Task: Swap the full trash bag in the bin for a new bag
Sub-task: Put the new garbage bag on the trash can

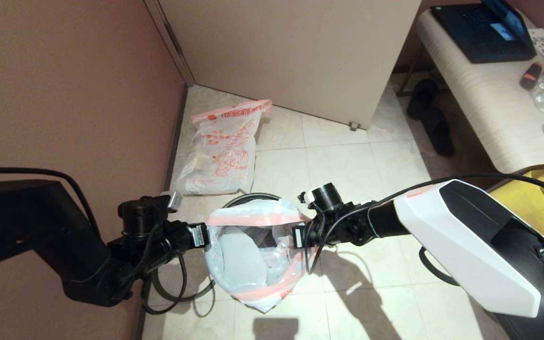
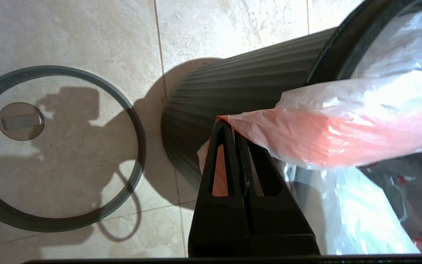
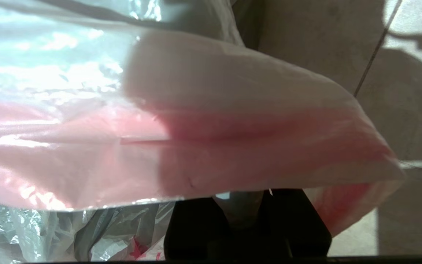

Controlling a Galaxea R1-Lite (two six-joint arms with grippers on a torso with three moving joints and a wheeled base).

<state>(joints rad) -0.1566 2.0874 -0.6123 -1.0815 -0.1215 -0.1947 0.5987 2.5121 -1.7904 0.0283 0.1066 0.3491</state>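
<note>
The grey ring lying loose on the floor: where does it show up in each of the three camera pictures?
Head view: only arcs of the grey ring show on the floor tiles, below the left arm.
Left wrist view: the grey ring lies flat on the tiles beside the bin.
Right wrist view: not in it.
Shared landmark: the new bag, with its pink band.

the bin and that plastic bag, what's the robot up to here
The robot is lining the bin with the new bag. The left gripper and the right gripper each pinch the pink band on opposite sides, holding the mouth spread open above the bin. The full trash bag already sits on the floor by the wall, and the grey ring lies beside the bin.
</note>
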